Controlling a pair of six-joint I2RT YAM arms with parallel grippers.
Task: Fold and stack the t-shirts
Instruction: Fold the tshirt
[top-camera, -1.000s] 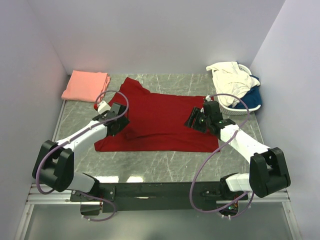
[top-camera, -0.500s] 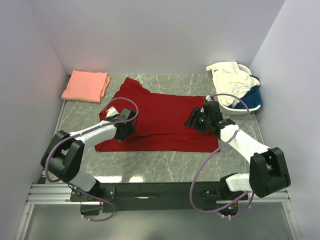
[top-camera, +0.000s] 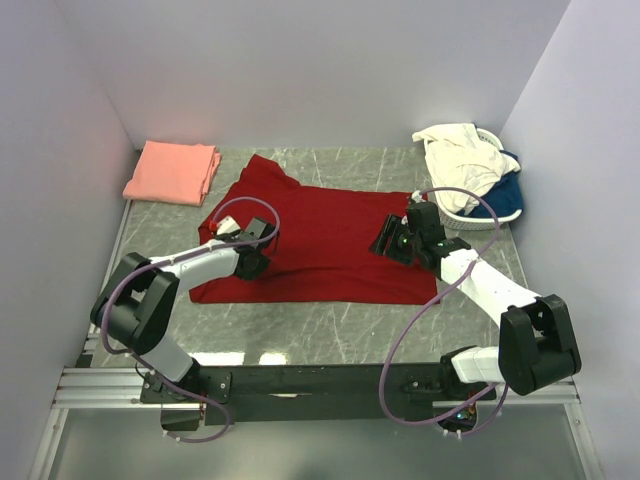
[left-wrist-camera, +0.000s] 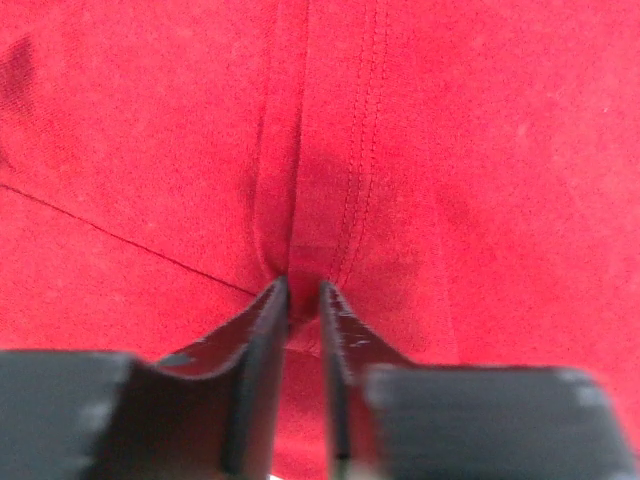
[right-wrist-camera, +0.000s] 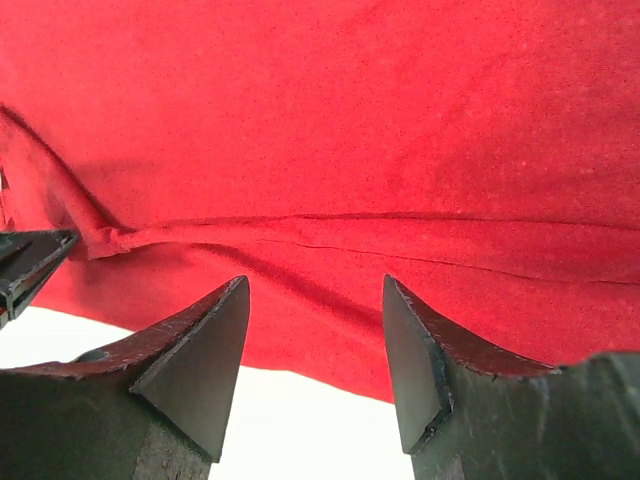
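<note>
The t-shirts are at an early stage, going by the top view. A pink tee (top-camera: 172, 172) lies folded at the far left corner of the worktop (top-camera: 330, 325) and looks like the start of the stack. The red t-shirt (top-camera: 325, 235) is mid-worktop, already folded over lengthwise. A cream tee (top-camera: 458, 150) and a blue tee (top-camera: 503, 196) sit heaped in the basket (top-camera: 466, 222) at the far right, untouched. So one looks done, one is in hand and at least two wait. The left claw (top-camera: 254, 260) is down on the red t-shirt's left part, near its near edge. The right claw (top-camera: 388, 240) hangs over the shirt's right part.

From the left wrist, the left claw (left-wrist-camera: 300, 298) has its jaws drawn nearly together on a raised ridge of the red t-shirt (left-wrist-camera: 450, 150), beside a stitched hem line. The cloth puckers up between the tips, so I judge it is pinching fabric.

From the right wrist, the right claw (right-wrist-camera: 315, 290) stands spread wide with nothing between its jaws. The red t-shirt (right-wrist-camera: 350, 110) fills the view beyond the tips, a long crease running across it. The shirt's edge passes under the jaws, but whether the tips touch the cloth I cannot tell.
</note>
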